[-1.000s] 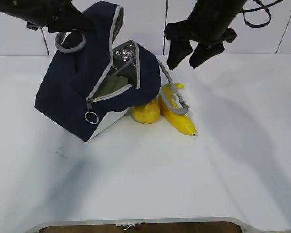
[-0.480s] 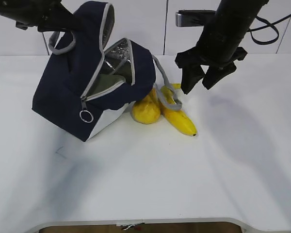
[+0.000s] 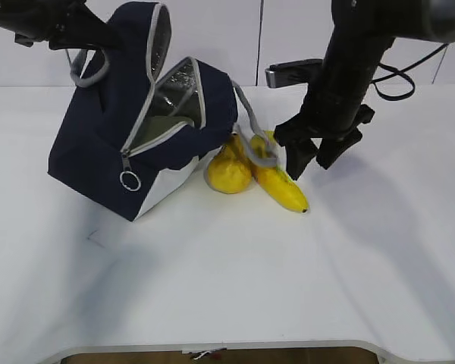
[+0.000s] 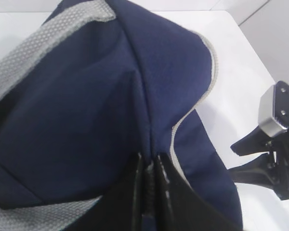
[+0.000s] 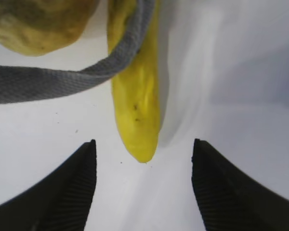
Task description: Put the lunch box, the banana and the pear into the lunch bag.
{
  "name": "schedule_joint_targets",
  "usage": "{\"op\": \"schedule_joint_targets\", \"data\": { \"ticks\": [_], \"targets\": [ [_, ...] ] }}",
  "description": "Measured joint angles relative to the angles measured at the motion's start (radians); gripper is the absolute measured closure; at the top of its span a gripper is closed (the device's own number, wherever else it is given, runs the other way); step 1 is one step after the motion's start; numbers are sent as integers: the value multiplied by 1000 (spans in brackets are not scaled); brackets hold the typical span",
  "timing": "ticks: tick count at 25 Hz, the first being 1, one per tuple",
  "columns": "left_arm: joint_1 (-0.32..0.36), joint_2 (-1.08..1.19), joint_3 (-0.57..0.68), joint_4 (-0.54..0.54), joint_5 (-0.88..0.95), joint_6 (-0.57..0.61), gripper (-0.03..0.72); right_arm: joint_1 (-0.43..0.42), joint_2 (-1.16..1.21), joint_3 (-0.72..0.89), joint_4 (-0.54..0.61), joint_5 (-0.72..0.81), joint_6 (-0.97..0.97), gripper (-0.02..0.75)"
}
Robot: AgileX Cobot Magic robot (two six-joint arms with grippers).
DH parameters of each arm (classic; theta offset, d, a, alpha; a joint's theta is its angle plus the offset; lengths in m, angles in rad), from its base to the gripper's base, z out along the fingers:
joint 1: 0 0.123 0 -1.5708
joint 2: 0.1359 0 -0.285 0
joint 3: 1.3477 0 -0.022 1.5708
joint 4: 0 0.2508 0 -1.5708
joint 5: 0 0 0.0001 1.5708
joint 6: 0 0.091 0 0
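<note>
The navy lunch bag (image 3: 98,144) stands tilted on the table, its open mouth with silver lining facing right. A pale green shape (image 3: 158,125), which looks like the lunch box lid, shows inside. My left gripper (image 3: 93,36) is shut on the bag's top fabric (image 4: 86,110) and holds it up. The pear (image 3: 227,171) and the banana (image 3: 279,183) lie against the bag's right side, with a grey handle (image 3: 252,140) draped over them. My right gripper (image 3: 311,163) is open, low beside the banana. In the right wrist view the banana's end (image 5: 137,110) lies just ahead of the open gripper (image 5: 143,187), beside the pear (image 5: 38,24).
The white table (image 3: 227,288) extends in front and to the right; its front edge (image 3: 212,347) is near the bottom. A white wall panel (image 3: 212,38) stands behind. The right arm (image 4: 274,139) shows at the edge of the left wrist view.
My right gripper has come down from above the bag's right side to a little above the table beside the banana. The bag has shifted slightly left and tipped a bit more upright.
</note>
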Motion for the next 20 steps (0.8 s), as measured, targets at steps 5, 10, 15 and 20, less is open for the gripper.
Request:
{"op": "schedule_joint_targets", "data": {
  "ticks": [5, 10, 15, 20],
  "targets": [
    [5, 0, 0, 2, 2, 0, 676, 0, 20, 0, 65, -10, -35, 239],
    [6, 0, 0, 2, 5, 0, 676, 0, 49, 0, 73, -86, -65, 239],
    [6, 0, 0, 2, 4, 0, 676, 0, 74, 0, 105, -146, -88, 239],
    [6, 0, 0, 2, 4, 0, 676, 0, 88, 0, 113, -165, -94, 239]
  ]
}}
